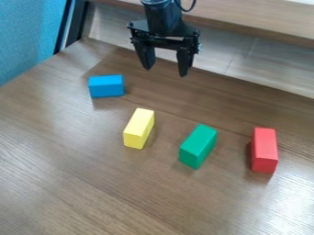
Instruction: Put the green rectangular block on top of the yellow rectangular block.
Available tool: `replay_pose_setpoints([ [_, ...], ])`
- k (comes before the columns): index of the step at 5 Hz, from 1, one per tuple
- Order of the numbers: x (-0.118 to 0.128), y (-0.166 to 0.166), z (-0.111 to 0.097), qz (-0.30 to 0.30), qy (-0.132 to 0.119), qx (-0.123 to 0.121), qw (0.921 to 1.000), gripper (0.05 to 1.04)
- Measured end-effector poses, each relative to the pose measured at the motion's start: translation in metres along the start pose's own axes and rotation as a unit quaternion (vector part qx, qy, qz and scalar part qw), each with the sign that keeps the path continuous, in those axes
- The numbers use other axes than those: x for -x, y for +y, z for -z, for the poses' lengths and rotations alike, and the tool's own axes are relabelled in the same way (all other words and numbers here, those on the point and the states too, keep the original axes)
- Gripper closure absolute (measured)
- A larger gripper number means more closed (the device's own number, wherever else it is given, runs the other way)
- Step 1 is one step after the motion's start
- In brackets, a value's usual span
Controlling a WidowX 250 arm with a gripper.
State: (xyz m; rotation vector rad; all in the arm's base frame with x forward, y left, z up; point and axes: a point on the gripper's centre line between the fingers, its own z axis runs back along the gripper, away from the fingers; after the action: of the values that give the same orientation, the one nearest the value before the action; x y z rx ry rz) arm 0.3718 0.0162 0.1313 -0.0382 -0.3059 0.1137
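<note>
The green rectangular block (198,146) lies on the brown wood-grain counter (92,174), between the yellow and red ones and touching neither. From the black two-finger pincer (165,71) it is down the view and somewhat to the right, so the coming move should be forward toward the camera, a little rightward, then down. Its long axis runs aslant, from lower left to upper right; the pincer hangs raised above the far part of the counter, its two fingers spread with nothing between them. The line from one fingertip to the other slopes gently down to the right, roughly across that axis, so a slight turn at most should bring them square to the long sides. The yellow rectangular block (139,128), the place to stack on, lies just left of the green one, its own long axis slanting much the same way but a bit steeper; the lifted piece would probably need only a small twist to match it. A red rectangular block (264,150) lies to the right and a blue rectangular block (106,86) farther off at upper left. Yellow and red flank the route rather than block it, though a wide descent could brush the yellow one.
</note>
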Motion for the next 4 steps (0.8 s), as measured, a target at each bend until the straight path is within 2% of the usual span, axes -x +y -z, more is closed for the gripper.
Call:
replay_pose_setpoints([
  [1,0.006,0.0,0.012,-0.002,0.018,0.0,0.9998,0.083],
  [2,0.013,-0.005,0.022,-0.002,0.024,0.012,0.9996,0.083],
  [4,0.019,-0.016,0.03,0.014,0.031,0.03,0.999,0.083],
])
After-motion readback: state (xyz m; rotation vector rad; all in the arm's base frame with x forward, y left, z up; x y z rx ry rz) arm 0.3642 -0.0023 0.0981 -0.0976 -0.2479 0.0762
